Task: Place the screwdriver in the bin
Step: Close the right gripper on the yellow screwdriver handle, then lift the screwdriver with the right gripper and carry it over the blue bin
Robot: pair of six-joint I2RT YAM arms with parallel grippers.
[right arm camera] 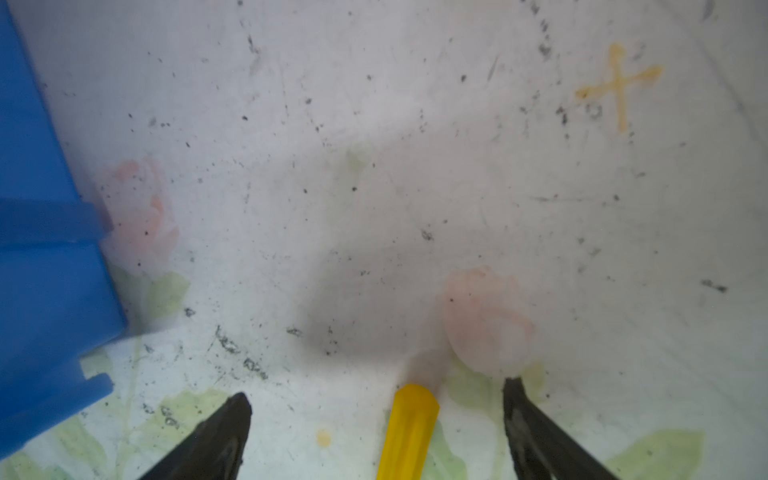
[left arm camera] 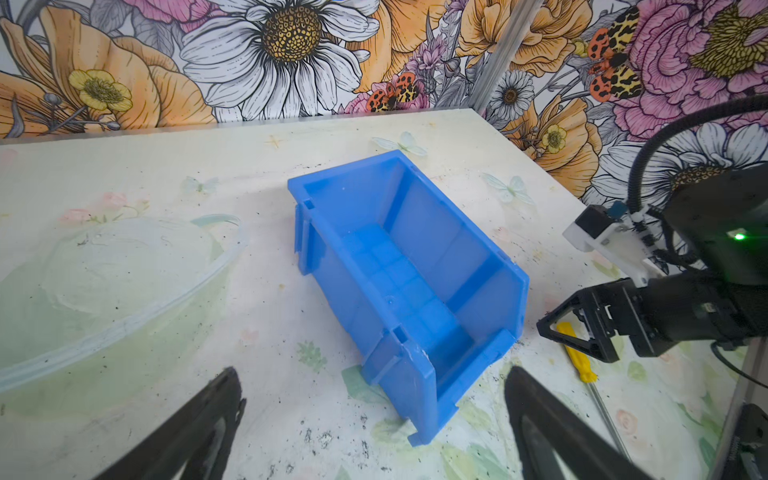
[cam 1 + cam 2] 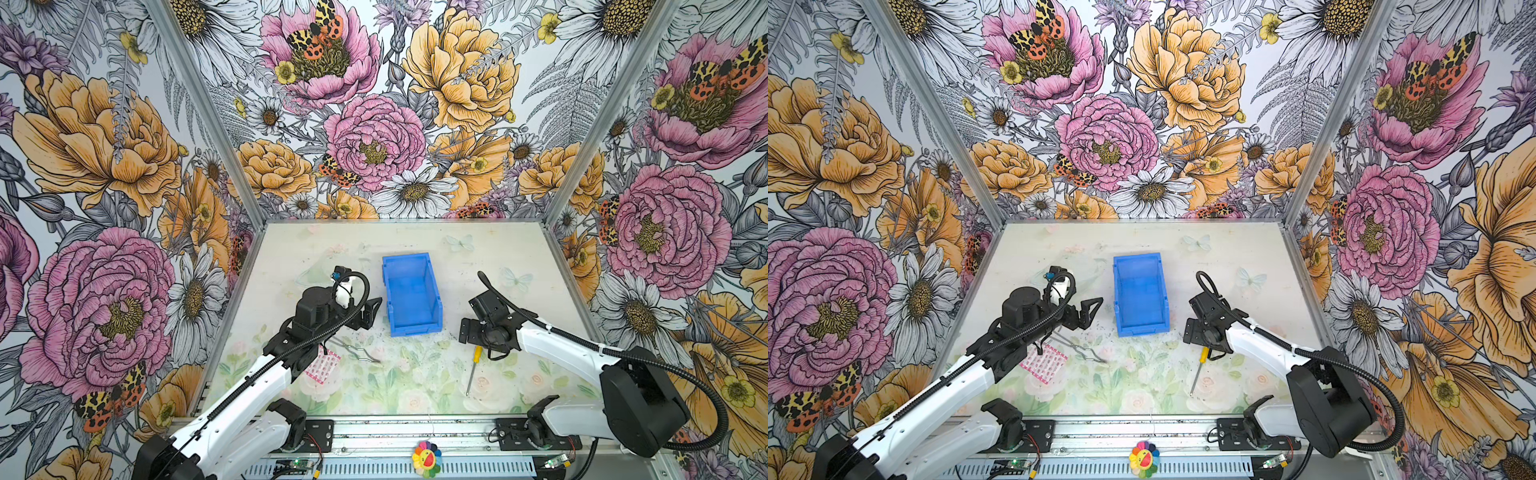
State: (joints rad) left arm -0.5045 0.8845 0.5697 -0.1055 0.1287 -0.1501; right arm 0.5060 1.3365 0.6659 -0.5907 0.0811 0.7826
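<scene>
The table (image 3: 415, 237) is a pale sheet printed with faded roses, leaves and butterflies. It is peppered with black specks, thickest near the middle. 5 things lie directly on it. The blue bin (image 3: 405, 257) stands upright near the centre, its low lip toward the front edge. The screwdriver (image 3: 473, 371) lies flat to the bin's front right, apart from it, with the yellow handle nearer the bin and the shaft tip toward the front. Bent wire tongs (image 3: 357, 353) lie to the bin's front left, with a pink patterned card (image 3: 324, 368) just beside them, partly hidden. Left of the bin rests what looks like a clear rounded lid (image 2: 124, 270).
</scene>
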